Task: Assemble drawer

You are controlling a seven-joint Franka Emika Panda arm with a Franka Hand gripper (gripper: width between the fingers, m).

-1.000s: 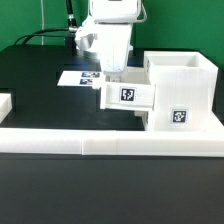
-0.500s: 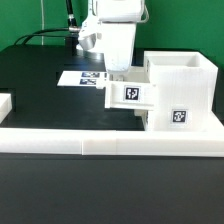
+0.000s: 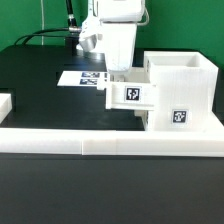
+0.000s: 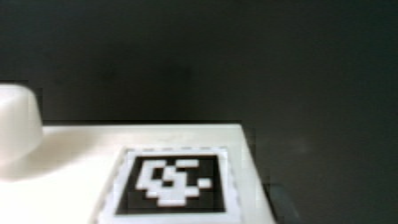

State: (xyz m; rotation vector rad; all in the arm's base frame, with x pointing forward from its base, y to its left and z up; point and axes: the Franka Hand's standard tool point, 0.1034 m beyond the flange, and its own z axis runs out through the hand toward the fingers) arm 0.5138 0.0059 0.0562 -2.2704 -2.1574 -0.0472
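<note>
In the exterior view the white drawer case (image 3: pixel 188 80) stands at the right, with a tag on its side. One small white tray (image 3: pixel 131 96) with a tag on its face sits raised off the table, its far end partly inside the case's upper opening. My gripper (image 3: pixel 118 73) reaches down from above onto the tray's end away from the case and looks shut on its wall. The wrist view shows the tray's white surface (image 4: pixel 71 150) and its tag (image 4: pixel 173 180) close up; one of my fingers shows at the left edge there. I cannot make out a second tray.
The marker board (image 3: pixel 82 77) lies on the black table behind the tray. A long low white rail (image 3: pixel 100 141) runs along the front edge, and a white piece (image 3: pixel 5 103) sits at the exterior view's far left. A black cable (image 3: pixel 45 36) trails at the back.
My gripper and the tray have moved toward the exterior view's right, so the tray sits a little deeper in the case. Little has moved in the last half second.
</note>
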